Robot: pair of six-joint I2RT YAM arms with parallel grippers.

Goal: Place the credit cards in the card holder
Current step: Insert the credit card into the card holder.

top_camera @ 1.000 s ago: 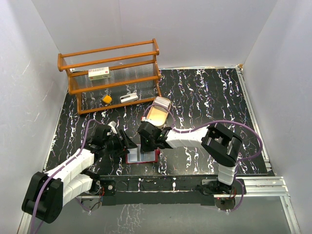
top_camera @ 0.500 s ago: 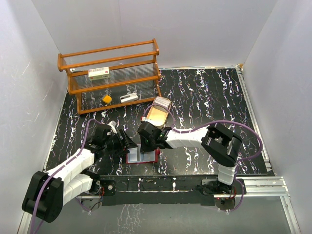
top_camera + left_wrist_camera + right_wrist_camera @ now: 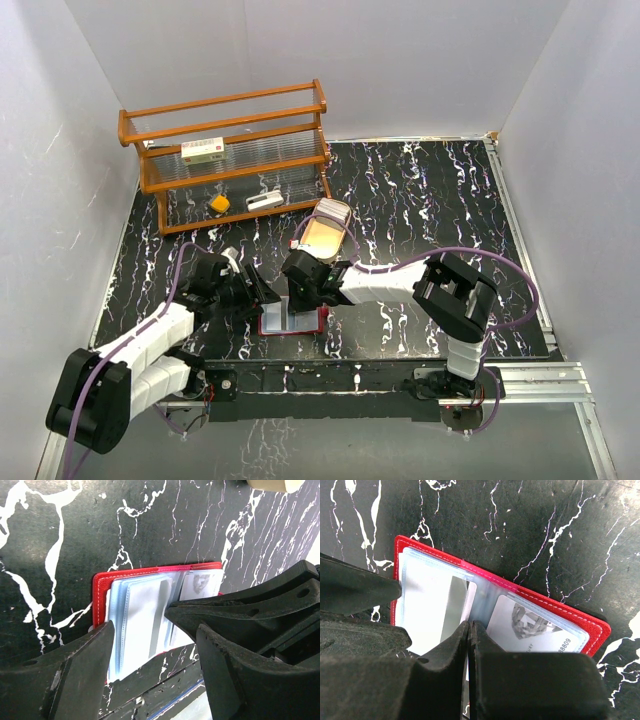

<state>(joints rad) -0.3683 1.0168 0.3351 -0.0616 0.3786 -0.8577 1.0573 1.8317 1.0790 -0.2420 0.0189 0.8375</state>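
The top view places the card holder (image 3: 296,323) open and flat at the near edge of the black, white-veined table (image 3: 420,200), between your two arms. A wooden rack (image 3: 225,105) and a tan oval tray (image 3: 320,240) stand farther back; neither wrist view shows the rack. Only the wrist views resolve the holder's make: a bright red, stitched, grained cover lined with clear, pale bluish plastic sleeves that meet at a central fold. The right wrist view shows a printed card (image 3: 535,630) seated in the right-hand sleeve, its emblem and embossed digits legible. It also shows a white card (image 3: 458,600) with a narrow, slanted grey stripe in the left-hand sleeve. Your right gripper (image 3: 469,630) is clenched to a hairline slit, and the striped card's near end runs straight into that slit. The left wrist view shows what that camera hides. Your left gripper (image 3: 155,640) is spread wide across the holder's near side, one finger (image 3: 80,670) at the red left border. The matt black tip of the right gripper reaches in from the right, over the fold.
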